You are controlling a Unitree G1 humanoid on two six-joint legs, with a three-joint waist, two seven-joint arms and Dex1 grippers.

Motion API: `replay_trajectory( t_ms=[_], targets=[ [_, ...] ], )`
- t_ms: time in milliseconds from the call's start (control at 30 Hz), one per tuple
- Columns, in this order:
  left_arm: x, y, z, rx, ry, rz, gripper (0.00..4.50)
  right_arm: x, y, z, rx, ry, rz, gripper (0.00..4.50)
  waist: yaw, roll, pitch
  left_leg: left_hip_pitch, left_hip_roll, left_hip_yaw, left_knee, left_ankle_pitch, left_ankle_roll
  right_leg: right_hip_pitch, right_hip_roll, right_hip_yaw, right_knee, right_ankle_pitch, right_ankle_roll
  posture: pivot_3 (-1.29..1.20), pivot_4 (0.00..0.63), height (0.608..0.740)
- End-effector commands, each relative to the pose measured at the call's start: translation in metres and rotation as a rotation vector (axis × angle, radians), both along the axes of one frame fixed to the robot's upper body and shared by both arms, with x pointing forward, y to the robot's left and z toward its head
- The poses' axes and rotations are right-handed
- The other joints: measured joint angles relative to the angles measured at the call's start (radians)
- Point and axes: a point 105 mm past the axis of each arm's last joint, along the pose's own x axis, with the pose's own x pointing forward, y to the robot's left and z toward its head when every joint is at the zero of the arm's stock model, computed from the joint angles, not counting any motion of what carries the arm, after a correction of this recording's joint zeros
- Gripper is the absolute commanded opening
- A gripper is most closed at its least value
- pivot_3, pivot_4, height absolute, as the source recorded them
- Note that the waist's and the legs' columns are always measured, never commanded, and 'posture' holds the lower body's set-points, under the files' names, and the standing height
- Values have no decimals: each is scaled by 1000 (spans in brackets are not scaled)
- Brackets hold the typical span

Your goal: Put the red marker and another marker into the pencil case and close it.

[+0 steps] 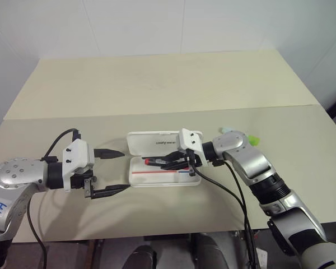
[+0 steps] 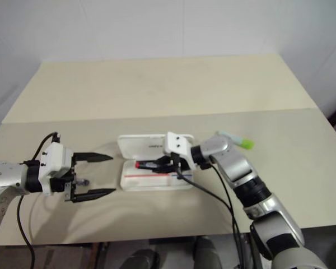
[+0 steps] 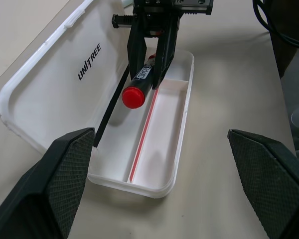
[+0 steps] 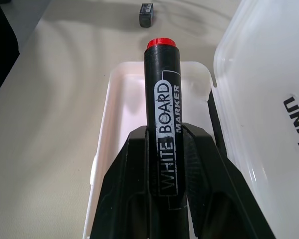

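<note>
Lying open near the middle of the beige tabletop (image 1: 157,84), the white pencil case (image 1: 162,175) has its lid folded back toward twelve o'clock, with "UNITREE" lettering on the inner face and a red-and-blue line running along the tray. The right claw (image 1: 167,163) reaches in from three o'clock and is pinching the red marker (image 3: 139,84) by its black barrel, which reads "WHITE BOARD MARKER". The marker hangs low over the tray, its small red end pointing toward nine o'clock; whether it touches the tray floor cannot be told. The left claw (image 1: 119,171) hovers at nine o'clock of the case, its two black fingers spread wide and holding nothing. The pale green marker (image 2: 235,140) lies on the tabletop at about two o'clock of the case, behind the right arm. A small grey piece (image 4: 146,13) sits on the tabletop near the left claw.
</note>
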Motion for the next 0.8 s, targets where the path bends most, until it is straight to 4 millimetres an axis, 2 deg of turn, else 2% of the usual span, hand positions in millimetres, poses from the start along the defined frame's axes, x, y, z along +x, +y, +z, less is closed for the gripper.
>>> replay_trajectory(
  t_ms=[33,133,333,800],
  targets=[
    [-2,-5,7,1,-38,-21,4500,-3,5,10,22,-38,29,571,0,0,0,0,0,0,0,0,0,0,0,0,0,0,0,0,150,740],
    [-2,-6,6,-3,-37,-24,4500,-4,5,10,20,-34,28,571,0,0,0,0,0,0,0,0,0,0,0,0,0,0,0,0,150,740],
    [-1,-6,6,-6,-36,-26,4500,-2,5,13,32,-62,16,2691,0,0,0,0,0,1,0,0,0,0,0,0,0,0,0,0,150,740],
    [-1,-7,5,-8,-34,-30,4500,-7,5,28,91,-29,19,2691,0,0,0,0,0,1,0,0,0,0,0,0,1,0,0,0,150,740]
  ],
)
